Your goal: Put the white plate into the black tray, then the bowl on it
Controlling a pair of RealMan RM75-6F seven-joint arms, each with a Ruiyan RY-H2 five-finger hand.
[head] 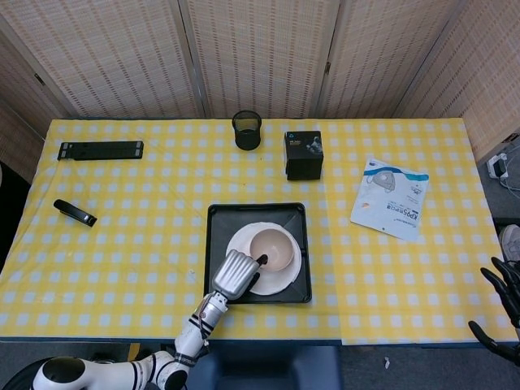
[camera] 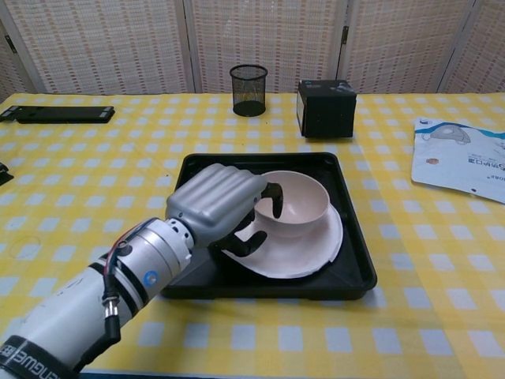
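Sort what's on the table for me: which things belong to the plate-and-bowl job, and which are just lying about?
Job: white plate, black tray, bowl, left hand letting go of the bowl's rim.

Lying about: mesh pen cup, black box, mask packet, black stapler, long black bar.

A staged lab test corner: woven folding screens (head: 260, 57) enclose a table under yellow checked cloth (head: 122, 244).

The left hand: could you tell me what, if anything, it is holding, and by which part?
The left hand is letting go of the bowl at its near-left rim; the right hand holds nothing.
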